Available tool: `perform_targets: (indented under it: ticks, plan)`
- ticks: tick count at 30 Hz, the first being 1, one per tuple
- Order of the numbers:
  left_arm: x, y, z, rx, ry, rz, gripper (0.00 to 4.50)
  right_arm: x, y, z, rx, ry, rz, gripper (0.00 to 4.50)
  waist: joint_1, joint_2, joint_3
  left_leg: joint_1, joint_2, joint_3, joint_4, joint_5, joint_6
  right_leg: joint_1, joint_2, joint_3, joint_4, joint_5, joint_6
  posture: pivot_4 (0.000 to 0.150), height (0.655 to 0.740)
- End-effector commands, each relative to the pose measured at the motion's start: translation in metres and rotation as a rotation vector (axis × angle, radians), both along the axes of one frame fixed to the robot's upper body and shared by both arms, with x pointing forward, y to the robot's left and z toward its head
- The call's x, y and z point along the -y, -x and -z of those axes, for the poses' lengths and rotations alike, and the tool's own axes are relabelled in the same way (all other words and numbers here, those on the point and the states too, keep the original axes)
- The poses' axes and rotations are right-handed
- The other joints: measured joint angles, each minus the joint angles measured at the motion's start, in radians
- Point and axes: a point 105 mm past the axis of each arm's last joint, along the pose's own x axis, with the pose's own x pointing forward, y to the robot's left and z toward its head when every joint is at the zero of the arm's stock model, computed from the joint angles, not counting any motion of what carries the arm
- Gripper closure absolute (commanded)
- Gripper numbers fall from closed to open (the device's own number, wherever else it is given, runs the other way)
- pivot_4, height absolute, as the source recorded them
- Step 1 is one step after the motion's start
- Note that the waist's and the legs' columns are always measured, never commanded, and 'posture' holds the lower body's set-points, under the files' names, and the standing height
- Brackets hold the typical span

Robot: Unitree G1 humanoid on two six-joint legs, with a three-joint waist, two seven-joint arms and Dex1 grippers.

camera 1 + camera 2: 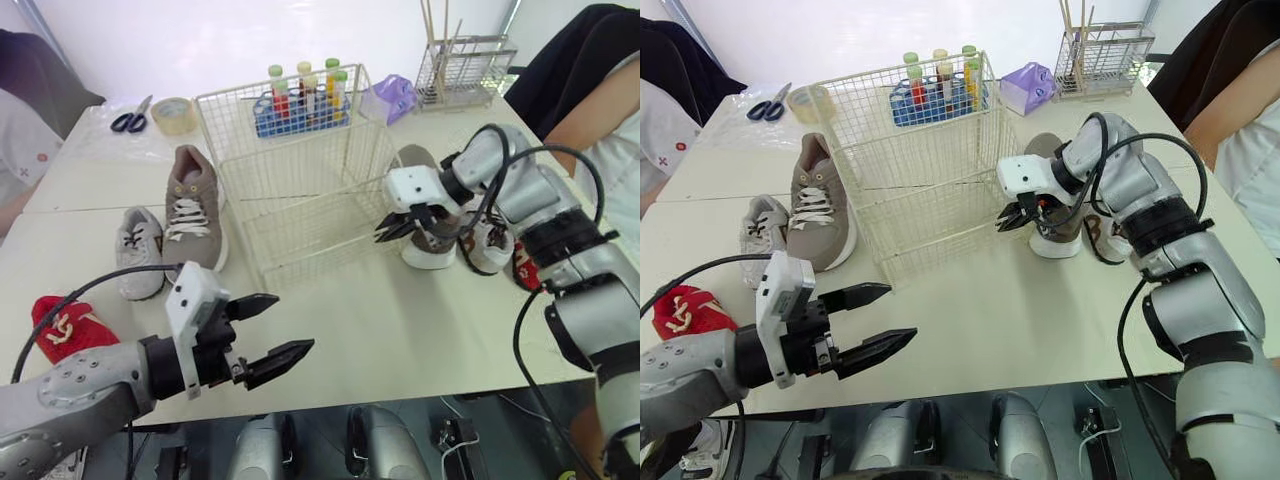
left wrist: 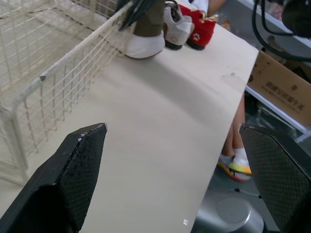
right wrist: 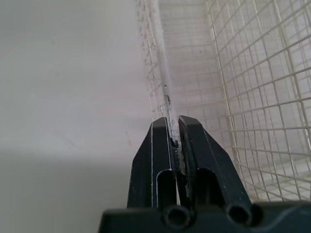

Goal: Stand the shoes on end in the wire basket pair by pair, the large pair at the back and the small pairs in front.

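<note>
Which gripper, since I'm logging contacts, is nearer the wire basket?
Right. The right gripper is shut on the wire basket; the left gripper hovers open, apart, in front.

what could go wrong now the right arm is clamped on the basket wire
The right jaws are shut on one thin wire of the basket; a pull could drag or tip the empty basket, or bend the wire. The brown shoe lies close beside that arm and might get knocked.

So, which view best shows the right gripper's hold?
The right wrist view: the right gripper is shut on an edge wire of the basket. The eye views show it at the basket's right side, grip unclear; the left wrist view, a dark bit far off.
</note>
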Motion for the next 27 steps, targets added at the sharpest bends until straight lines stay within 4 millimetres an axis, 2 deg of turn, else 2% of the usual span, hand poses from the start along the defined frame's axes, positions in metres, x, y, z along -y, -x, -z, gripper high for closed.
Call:
perform_targets:
  ticks: [1, 4, 6, 9, 15, 27]
  plan:
    - [0.003, -0.001, -0.002, 0.027, 0.017, 0.02, 0.0, 0.004, 0.008, -0.027, 0.067, -0.11, 0.115, 4.27, 0.005, 0.0, 0.0, 0.0, 0.0, 0.0, 0.0, 0.0, 0.0, 0.0, 0.0, 0.0, 0.0, 0.0, 0.0, 0.15, 0.74]
    - [0.006, -0.007, -0.002, 0.031, 0.023, 0.057, 0.0, -0.008, 0.019, -0.029, 0.077, -0.212, 0.219, 4.27, 0.011, 0.0, 0.0, 0.0, 0.0, 0.0, 0.0, 0.0, 0.0, 0.0, 0.0, -0.001, 0.0, 0.0, 0.0, 0.15, 0.74]
    - [0.008, -0.01, -0.002, 0.033, 0.023, 0.077, 0.0, -0.016, 0.031, -0.028, 0.055, -0.257, 0.221, 4.27, 0.013, 0.0, 0.0, 0.0, 0.0, 0.0, 0.0, 0.0, 0.0, -0.001, 0.0, -0.001, 0.001, 0.0, 0.0, 0.15, 0.74]
    - [0.01, -0.014, -0.003, 0.032, 0.02, 0.112, 0.0, -0.023, 0.037, -0.022, 0.055, -0.283, 0.239, 4.27, 0.015, 0.0, 0.0, 0.0, 0.0, 0.0, 0.0, 0.0, 0.0, -0.001, 0.001, -0.001, 0.001, 0.0, 0.0, 0.15, 0.74]
    - [0.011, -0.022, -0.005, 0.037, 0.015, 0.135, 0.0, -0.028, 0.038, -0.018, 0.111, -0.292, 0.187, 4.27, 0.013, 0.0, 0.0, 0.0, 0.0, 0.0, 0.0, 0.0, 0.0, -0.001, 0.001, 0.0, 0.001, 0.0, 0.0, 0.15, 0.74]
    - [0.013, -0.02, -0.003, 0.029, 0.019, 0.123, 0.0, -0.029, 0.037, -0.011, 0.167, -0.269, 0.047, 4.27, 0.011, 0.0, 0.0, 0.0, 0.0, 0.001, 0.0, 0.0, 0.0, -0.001, 0.002, 0.0, 0.001, 0.0, 0.0, 0.15, 0.74]
